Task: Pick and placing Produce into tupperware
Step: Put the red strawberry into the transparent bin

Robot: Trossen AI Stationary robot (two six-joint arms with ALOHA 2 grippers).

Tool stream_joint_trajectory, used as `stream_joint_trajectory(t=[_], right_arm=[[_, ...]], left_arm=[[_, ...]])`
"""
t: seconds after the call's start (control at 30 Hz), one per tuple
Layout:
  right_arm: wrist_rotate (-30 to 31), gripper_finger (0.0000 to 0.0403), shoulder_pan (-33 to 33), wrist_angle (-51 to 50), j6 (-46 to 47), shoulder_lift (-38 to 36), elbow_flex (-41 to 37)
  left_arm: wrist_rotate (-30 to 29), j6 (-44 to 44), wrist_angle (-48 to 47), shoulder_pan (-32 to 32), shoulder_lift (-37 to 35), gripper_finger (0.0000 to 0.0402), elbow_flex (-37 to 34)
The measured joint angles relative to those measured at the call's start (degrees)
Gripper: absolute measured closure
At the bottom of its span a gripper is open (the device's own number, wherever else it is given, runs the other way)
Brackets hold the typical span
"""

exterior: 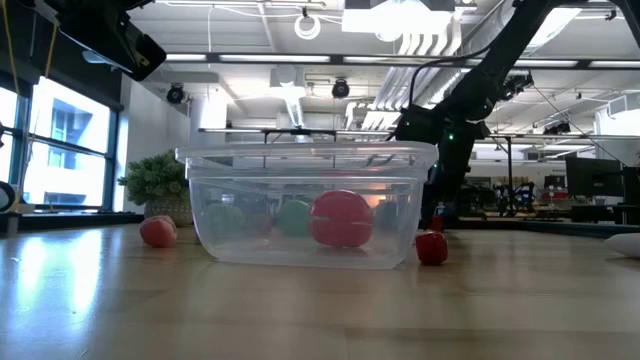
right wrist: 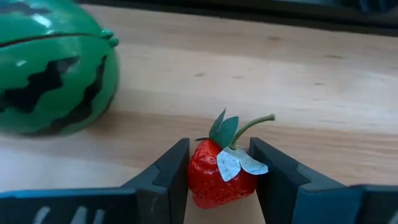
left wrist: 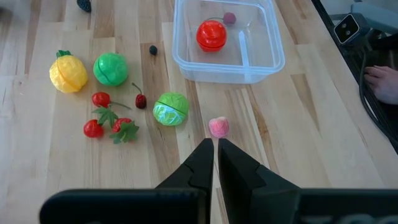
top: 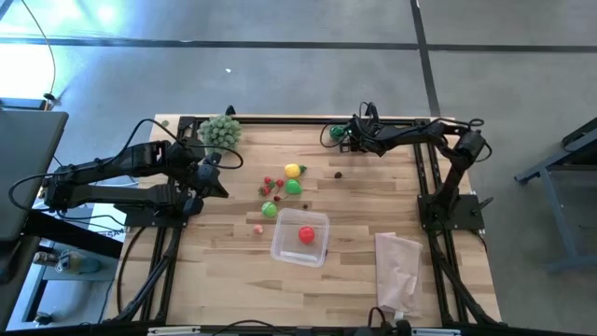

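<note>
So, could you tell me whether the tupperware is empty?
No. The open tupperware holds a red tomato and a small pink piece.

2 black, cabled, jointed arms

A robotics lab or workshop: beyond the wooden tabletop (exterior: 320, 310) runs a big open hall with exposed ceiling ducts (exterior: 300, 75), strip lights and more workbenches (exterior: 560, 215), bare concrete floor (top: 298, 56) all round it.

My left gripper (left wrist: 215, 149) shut, bottom centre; pink ball (left wrist: 218, 127) just above; tupperware (left wrist: 261, 59) top holds red tomato (left wrist: 211, 35).
</note>
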Motion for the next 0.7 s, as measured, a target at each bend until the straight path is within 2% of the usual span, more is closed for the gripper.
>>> stream_joint_trajectory(t=[0.2,0.4,0.7], right_arm=[[0.38,0.0272,2.66,-0.77,-2.89,-5.34,0.0],[0.8,0.0272,6.99,-3.14,-6.33,-15.36,0.0],[-2.52,0.0272,19.05,4.03,-16.87,-32.75,0.0]], left_arm=[[-0.01,0.02,0.02,0.01,0.02,0.0387,0.0],[0.0,0.0,0.02,0.0,0.02,0.0387,0.0],[0.0,0.02,0.0,0.0,0.01,0.0387,0.0]])
